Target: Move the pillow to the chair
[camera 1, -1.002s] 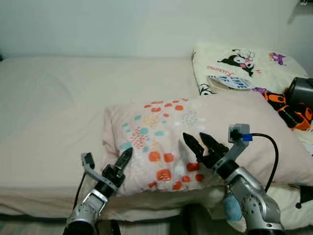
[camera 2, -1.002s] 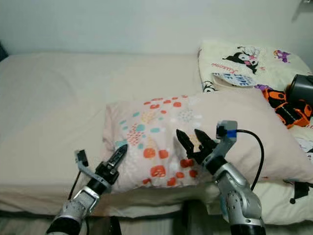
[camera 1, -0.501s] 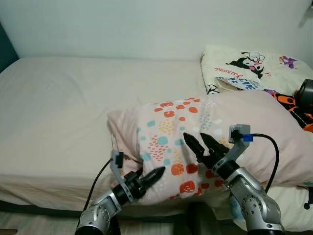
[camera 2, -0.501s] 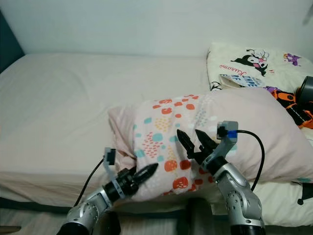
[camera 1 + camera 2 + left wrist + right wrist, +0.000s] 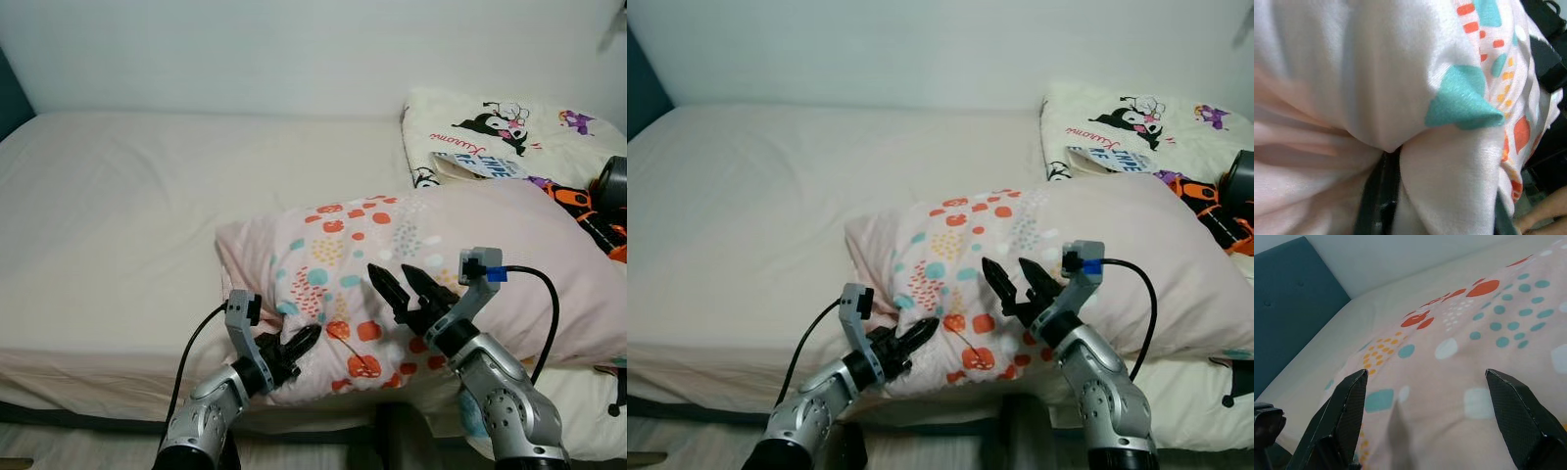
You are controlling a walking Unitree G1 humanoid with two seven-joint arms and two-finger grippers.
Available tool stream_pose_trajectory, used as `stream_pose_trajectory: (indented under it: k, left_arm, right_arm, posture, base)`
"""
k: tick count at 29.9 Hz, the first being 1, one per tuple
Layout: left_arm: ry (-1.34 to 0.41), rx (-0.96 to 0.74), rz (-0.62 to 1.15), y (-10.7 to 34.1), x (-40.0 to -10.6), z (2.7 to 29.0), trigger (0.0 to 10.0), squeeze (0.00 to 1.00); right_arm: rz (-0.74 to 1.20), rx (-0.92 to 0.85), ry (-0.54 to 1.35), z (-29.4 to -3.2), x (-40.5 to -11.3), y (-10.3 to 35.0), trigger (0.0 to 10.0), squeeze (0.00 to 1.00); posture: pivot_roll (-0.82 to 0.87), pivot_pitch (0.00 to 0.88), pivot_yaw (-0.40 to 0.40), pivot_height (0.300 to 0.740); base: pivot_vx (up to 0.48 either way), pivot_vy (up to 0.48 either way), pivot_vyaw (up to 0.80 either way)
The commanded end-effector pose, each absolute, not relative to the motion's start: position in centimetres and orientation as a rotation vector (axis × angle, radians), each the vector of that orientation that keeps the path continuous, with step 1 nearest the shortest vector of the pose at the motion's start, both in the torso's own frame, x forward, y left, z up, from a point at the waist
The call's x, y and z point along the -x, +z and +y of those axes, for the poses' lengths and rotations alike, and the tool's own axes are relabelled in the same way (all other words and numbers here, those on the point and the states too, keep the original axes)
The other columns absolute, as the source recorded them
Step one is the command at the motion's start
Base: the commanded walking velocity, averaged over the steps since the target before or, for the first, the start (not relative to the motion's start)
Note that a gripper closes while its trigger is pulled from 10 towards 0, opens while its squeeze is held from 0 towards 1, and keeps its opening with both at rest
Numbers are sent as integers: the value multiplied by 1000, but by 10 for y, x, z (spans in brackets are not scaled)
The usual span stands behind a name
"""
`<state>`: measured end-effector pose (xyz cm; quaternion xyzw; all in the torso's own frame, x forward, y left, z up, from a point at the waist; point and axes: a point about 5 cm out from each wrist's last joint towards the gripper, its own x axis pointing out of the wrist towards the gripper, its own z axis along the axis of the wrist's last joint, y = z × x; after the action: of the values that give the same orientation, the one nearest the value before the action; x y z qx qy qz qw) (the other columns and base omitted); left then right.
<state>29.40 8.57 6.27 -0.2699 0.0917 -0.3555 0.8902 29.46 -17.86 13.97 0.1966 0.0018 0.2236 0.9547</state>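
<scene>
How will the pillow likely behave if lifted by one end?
The pillow is probably soft and floppy: its cover bunches around the left gripper. It looks puffy, so likely light for its bulk. The unheld end would probably sag, though the open right gripper could support it.

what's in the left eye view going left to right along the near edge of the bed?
Bare mattress → left gripper at the pillow's left end → pillow → right gripper, open over the pillow → pale bedding at the far right.
</scene>
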Motion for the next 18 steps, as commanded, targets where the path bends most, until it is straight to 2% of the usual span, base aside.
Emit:
stream_pose_trajectory:
  k: [1, 7, 9, 13, 14, 15, 16, 18]
  left_arm:
    - [-749, 609, 118, 79, -299, 77, 0, 0]
    - [-691, 731, -67, 123, -316, 85, 0, 0]
    - [-691, 731, -67, 123, -316, 85, 0, 0]
    - [-631, 752, -189, 158, -328, 104, 0, 0]
    - [-618, 724, -255, 179, -332, 113, 3373, 0]
    - [-618, 724, -255, 179, -332, 113, 3373, 0]
    - [-607, 674, -311, 198, -334, 119, 10000, 0]
    - [-591, 637, -349, 211, -336, 124, 10000, 0]
  right_arm:
    - [14, -408, 452, -177, -297, 139, 10000, 0]
    - [-21, -419, 445, -178, -304, 148, 10000, 0]
    - [-21, -419, 445, -178, -304, 148, 10000, 0]
    - [-49, -441, 444, -178, -305, 152, 10000, 0]
    - [-61, -444, 448, -177, -306, 154, 10000, 0]
    - [-61, -444, 448, -177, -306, 154, 10000, 0]
    - [-71, -446, 452, -176, -307, 156, 10000, 0]
    - [-81, -446, 453, -176, -308, 158, 10000, 0]
  posture:
    - [-44, 83, 2, 481]
    - [-54, 77, 6, 481]
    - [-54, 77, 6, 481]
    - [-48, 69, 14, 491]
    - [-47, 68, 15, 496]
    - [-47, 68, 15, 496]
    - [-46, 64, 14, 501]
    - [-43, 62, 17, 506]
  base:
    - [0, 0, 0]
    - [0, 0, 0]
    - [0, 0, 0]
    - [0, 0, 0]
    - [0, 0, 0]
    - [0, 0, 0]
    - [0, 0, 0]
    - [0, 0, 0]
